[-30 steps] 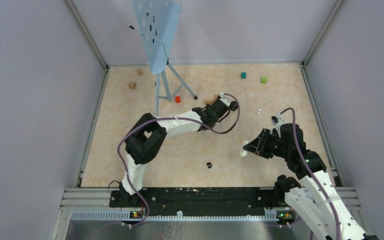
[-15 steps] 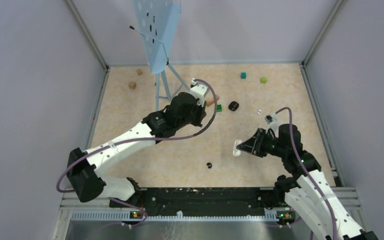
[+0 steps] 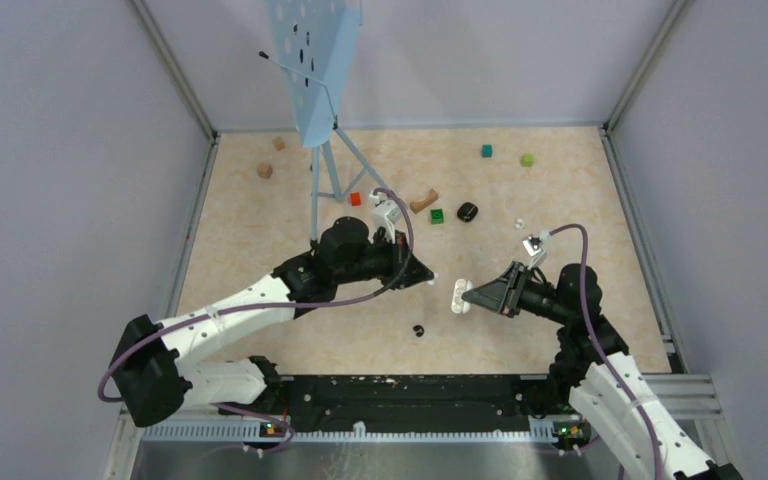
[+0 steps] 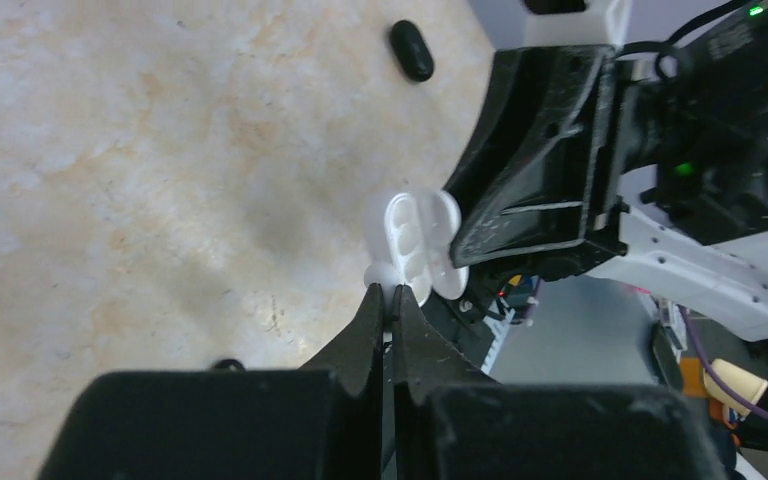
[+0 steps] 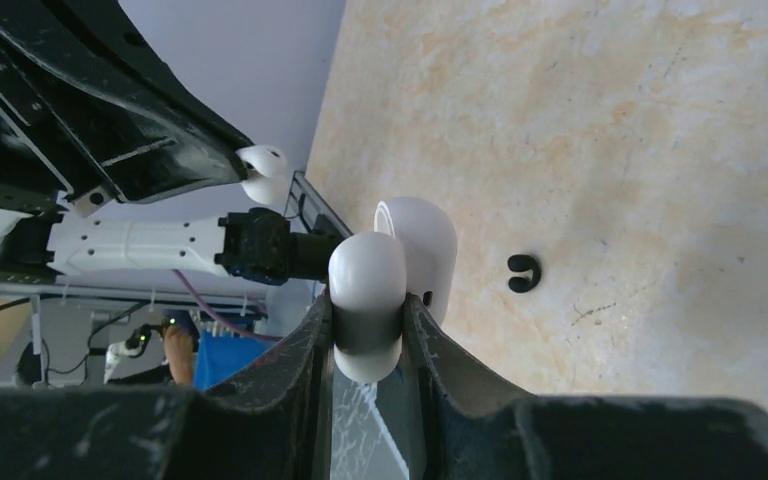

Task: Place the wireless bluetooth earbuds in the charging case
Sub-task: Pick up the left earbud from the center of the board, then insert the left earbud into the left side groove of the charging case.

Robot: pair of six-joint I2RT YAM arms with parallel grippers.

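Insertion is in hand: the left pincer (image 4: 390,297) pinches a white earbud (image 4: 379,272) at its tips, just beside the open charging case (image 4: 422,240), which the right pincer (image 5: 365,305) grips in mid-air. Next, likely, the bud needs lining up with a socket and a gentle press in.

Upper left, the blue stand (image 3: 315,70) bars the way — upper right the desk (image 3: 560,180) lies mostly open, a small black piece (image 3: 418,330) low down.

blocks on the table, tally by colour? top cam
wooden blocks: 3
red block: 1
green block: 1
teal block: 1
lime block: 1
Total: 7
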